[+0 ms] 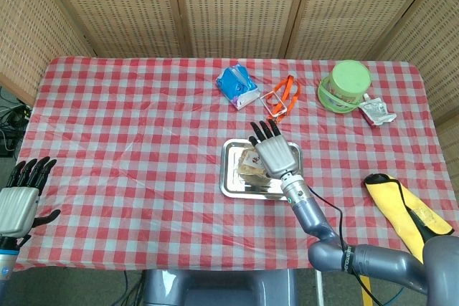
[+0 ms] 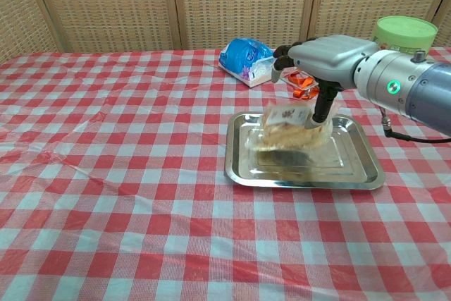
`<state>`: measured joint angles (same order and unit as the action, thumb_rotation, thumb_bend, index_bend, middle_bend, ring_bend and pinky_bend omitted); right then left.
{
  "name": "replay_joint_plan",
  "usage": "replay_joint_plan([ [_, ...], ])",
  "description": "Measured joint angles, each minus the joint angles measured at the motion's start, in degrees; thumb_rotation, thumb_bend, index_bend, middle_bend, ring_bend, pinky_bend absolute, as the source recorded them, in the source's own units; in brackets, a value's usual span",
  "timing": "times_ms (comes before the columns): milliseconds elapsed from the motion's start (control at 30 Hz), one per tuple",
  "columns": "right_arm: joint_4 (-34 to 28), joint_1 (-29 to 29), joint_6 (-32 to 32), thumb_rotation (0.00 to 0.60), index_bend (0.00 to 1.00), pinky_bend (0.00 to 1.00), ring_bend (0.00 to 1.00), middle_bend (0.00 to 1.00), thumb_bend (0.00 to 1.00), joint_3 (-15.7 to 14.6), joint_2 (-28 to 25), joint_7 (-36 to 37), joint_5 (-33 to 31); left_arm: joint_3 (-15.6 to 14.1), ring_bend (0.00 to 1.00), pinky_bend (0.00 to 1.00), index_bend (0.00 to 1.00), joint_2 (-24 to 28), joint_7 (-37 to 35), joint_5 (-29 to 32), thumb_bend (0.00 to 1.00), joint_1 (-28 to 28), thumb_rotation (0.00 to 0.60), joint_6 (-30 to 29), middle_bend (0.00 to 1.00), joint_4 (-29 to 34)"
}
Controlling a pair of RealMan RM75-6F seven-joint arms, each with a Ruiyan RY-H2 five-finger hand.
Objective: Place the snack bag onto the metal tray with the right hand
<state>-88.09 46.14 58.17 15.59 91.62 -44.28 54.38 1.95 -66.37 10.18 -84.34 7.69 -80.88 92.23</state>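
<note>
The metal tray [image 1: 228, 177] [image 2: 303, 181] lies at mid-table on the red checked cloth. The snack bag [image 1: 251, 165] [image 2: 289, 132], clear with a pale label and tan contents, stands in the tray and looks motion-blurred in the chest view. My right hand [image 1: 275, 154] [image 2: 328, 58] hovers flat just above it, fingers stretched out and thumb pointing down beside the bag's right end. It does not appear to grip the bag. My left hand [image 1: 21, 198] hangs at the table's near left edge, fingers apart and empty.
A blue tissue pack [image 1: 237, 85] [image 2: 244, 58] and an orange-strapped item [image 1: 281, 98] lie behind the tray. A green lidded tub [image 1: 345, 85] [image 2: 404, 32] and a small sachet [image 1: 376, 111] sit far right. A yellow object [image 1: 401, 209] rests near right.
</note>
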Motion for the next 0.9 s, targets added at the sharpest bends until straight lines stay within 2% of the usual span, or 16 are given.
replay_joint_plan([
  [133, -0.92, -0.51, 2.12, 0.6, 0.02, 0.0, 0.0, 0.0, 0.13, -1.04, -0.52, -0.28, 0.17, -0.01, 0.0, 0.0, 0.0, 0.0, 0.08, -0.01, 0.1, -0.06, 0.6, -0.26, 0.0, 0.18],
  [333, -3.83, -2.02, 4.48, 0.6, 0.02, 0.0, 0.0, 0.0, 0.13, -2.24, -3.0, -0.81, -0.64, -0.21, 0.0, 0.0, 0.0, 0.15, -0.13, -0.73, 0.1, -0.36, 0.6, -1.15, 0.0, 0.42],
  [467, -7.4, -4.9, 7.31, 0.6, 0.01, 0.0, 0.0, 0.0, 0.13, -4.35, -6.05, 0.9, 1.51, -0.37, 0.0, 0.0, 0.0, 0.2, -0.34, -1.3, 0.1, -0.55, 0.6, -1.75, 0.0, 0.53],
  [700, -10.31, -12.58, 14.1, 0.6, 0.0, 0.0, 0.0, 0.0, 0.12, -10.82, -11.81, 9.15, 12.08, -0.53, 0.0, 0.0, 0.0, 0.35, -1.13, -2.16, 0.1, -0.98, 0.6, -2.93, 0.0, 0.61],
  [900, -7.02, -19.74, 21.75, 0.6, 0.0, 0.0, 0.0, 0.0, 0.12, -15.69, -14.47, 20.78, 21.71, -0.57, 0.0, 0.0, 0.0, 0.31, -1.81, -3.07, 0.1, -1.4, 0.6, -4.27, 0.0, 0.58],
])
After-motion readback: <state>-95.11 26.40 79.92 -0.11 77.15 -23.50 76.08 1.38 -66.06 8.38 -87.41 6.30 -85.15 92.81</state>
